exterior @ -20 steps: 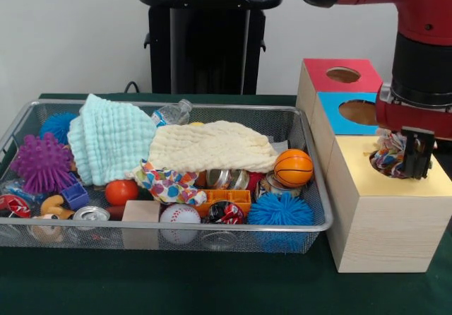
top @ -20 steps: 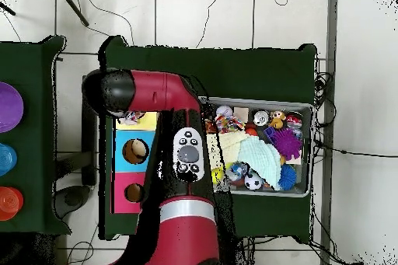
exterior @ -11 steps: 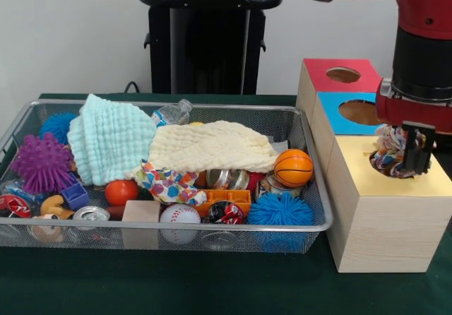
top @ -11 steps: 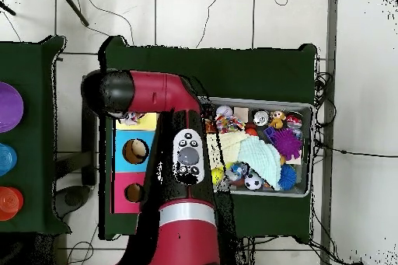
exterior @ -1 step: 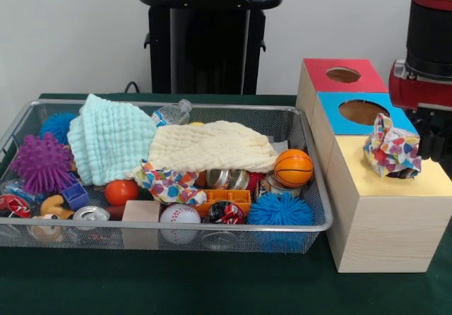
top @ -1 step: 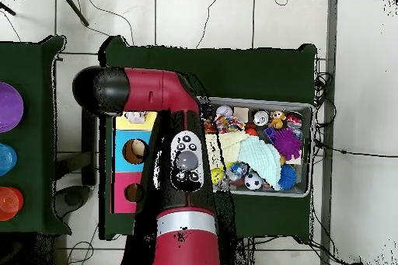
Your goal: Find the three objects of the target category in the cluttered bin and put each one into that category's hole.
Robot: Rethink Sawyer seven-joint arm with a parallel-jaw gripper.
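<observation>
Item: patterned cloth [exterior @ -1 step: 390,151], multicoloured. Location: bunched on the yellow-topped box [exterior @ -1 step: 387,188], over its hole, most of it standing proud of the opening and not yet dropped through. Change noted: half a second earlier the cloth was pinched low in the hole by the gripper [exterior @ -1 step: 432,137]; the arm has since been raised and shifted towards the box's outer edge, and the cloth is left free. Judgement: the release is made, but the cloth may need pushing down before it counts as delivered.

Gripper: only dark finger parts are seen beside the cloth; whether spread or pressed together cannot be told, though nothing appears to be held.

Remaining stock: in the wire bin [exterior @ -1 step: 212,227] beside the box, a cream cloth [exterior @ -1 step: 212,147], a mint cloth [exterior @ -1 step: 109,137] and a second patterned cloth [exterior @ -1 step: 166,183] lie among balls and cans.

Views compared: in the overhead view the red arm [top @ -1 step: 167,91] covers most of the yellow box, so only a scrap of cloth shows; the front view alone shows it clearly.
</observation>
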